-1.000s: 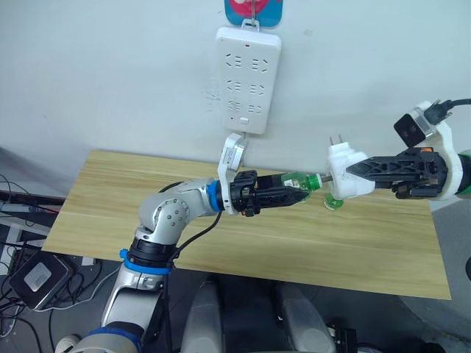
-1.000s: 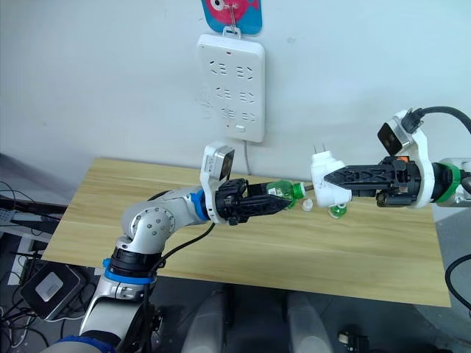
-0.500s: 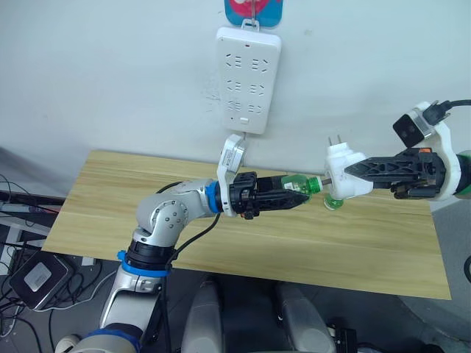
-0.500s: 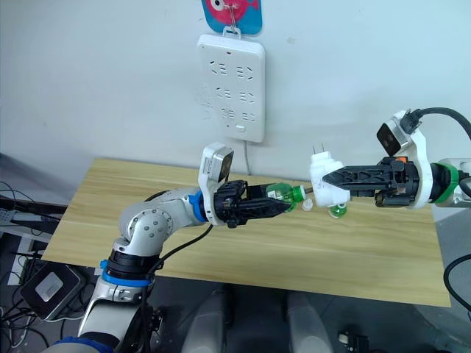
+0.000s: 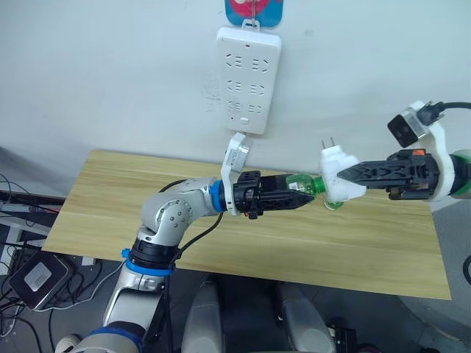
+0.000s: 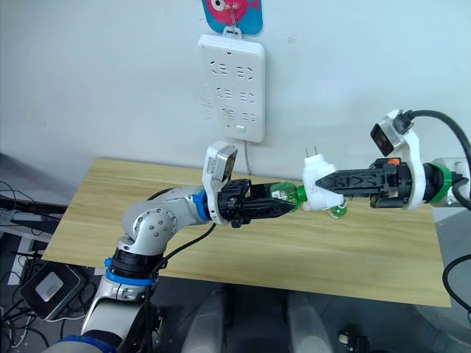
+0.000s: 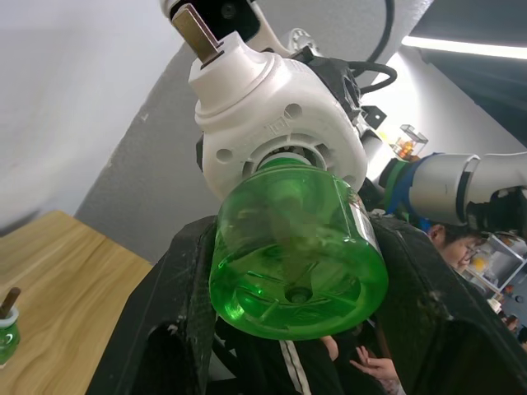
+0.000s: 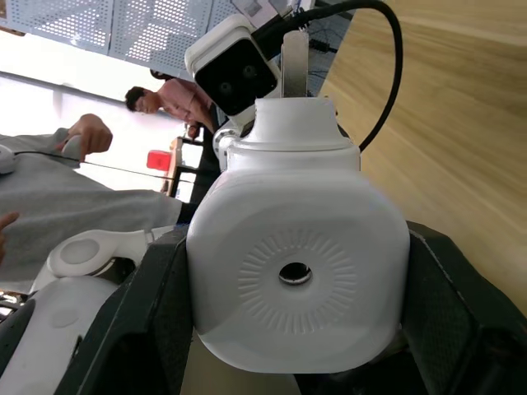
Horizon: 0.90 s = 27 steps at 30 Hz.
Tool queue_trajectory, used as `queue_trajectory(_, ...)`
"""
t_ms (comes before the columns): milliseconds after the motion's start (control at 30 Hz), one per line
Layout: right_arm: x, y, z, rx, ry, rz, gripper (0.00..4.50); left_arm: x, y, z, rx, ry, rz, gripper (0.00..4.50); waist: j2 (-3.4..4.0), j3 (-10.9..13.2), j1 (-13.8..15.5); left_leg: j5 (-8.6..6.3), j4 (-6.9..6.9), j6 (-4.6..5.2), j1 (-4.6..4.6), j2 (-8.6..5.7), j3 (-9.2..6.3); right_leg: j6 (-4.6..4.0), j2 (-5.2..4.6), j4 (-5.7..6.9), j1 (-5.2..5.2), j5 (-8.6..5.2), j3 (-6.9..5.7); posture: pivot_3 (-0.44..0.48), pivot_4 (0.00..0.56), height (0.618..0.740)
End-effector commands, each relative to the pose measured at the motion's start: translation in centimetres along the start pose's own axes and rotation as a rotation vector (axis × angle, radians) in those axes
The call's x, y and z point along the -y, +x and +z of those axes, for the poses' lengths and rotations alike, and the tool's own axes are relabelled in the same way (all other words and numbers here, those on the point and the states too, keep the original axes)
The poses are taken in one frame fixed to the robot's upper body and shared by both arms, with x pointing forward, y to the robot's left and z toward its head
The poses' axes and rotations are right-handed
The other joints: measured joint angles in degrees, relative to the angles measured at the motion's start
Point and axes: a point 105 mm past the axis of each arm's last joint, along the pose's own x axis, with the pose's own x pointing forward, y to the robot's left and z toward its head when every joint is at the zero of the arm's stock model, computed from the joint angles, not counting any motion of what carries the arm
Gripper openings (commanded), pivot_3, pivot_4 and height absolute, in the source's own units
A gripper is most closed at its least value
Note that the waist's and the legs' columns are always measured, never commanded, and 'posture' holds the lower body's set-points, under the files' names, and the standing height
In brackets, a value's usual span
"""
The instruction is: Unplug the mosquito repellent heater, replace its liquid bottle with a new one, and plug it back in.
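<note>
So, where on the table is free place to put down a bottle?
The wooden table is bare along its left end, and along the front edge below both arms. It is crowded mid-back, where the old bottle stands under the heater.

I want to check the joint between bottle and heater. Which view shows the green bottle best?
The left wrist view: the green bottle is seen close, its neck meeting the heater. Both eye views show it small, mostly covered by the left pincer. In the right wrist view the heater hides it.

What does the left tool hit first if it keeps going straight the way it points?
The mosquito repellent heater in the right tool. The left tool holds a green bottle whose neck already meets the heater's underside.
</note>
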Motion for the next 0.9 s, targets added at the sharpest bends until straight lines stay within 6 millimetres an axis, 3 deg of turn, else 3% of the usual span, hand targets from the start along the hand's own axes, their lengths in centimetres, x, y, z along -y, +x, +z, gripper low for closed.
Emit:
queue_trajectory(33,-0.7,0.5,0.2,0.017,-0.054,0.011,2.96,1.5,1.2,0.5,-0.006,0.035,-0.081,2.25,0.00,0.00,0.00,0.00,0.00,0.00,0.00,0.00,0.00,-0.01,0.00,0.01,0.00,0.00,0.00,-0.072,0.314,0.740)
queue_trajectory(500,-3.0,1.7,-0.2,-0.048,-0.144,0.115,2.96,1.1,1.5,0.1,-0.018,0.055,-0.082,2.25,0.00,0.00,-0.02,0.00,0.01,0.00,0.01,0.00,0.00,-0.02,0.00,0.01,0.00,0.01,0.00,-0.090,0.318,0.740)
queue_trajectory(667,-2.1,1.5,-0.3,-0.027,-0.118,0.066,4.48,0.6,1.4,0.2,-0.010,0.057,-0.060,2.25,0.00,0.00,0.09,0.00,0.02,0.00,-0.01,-0.03,0.00,-0.01,-0.03,0.00,0.01,0.01,-0.01,-0.090,0.318,0.740)
queue_trajectory(900,-1.0,1.2,-0.5,0.006,-0.094,0.009,4.48,0.5,1.3,0.6,0.009,0.054,-0.048,2.25,0.00,0.00,-0.01,0.00,0.03,0.00,0.00,-0.02,-0.01,-0.01,-0.03,0.02,0.01,0.02,-0.01,-0.085,0.322,0.740)
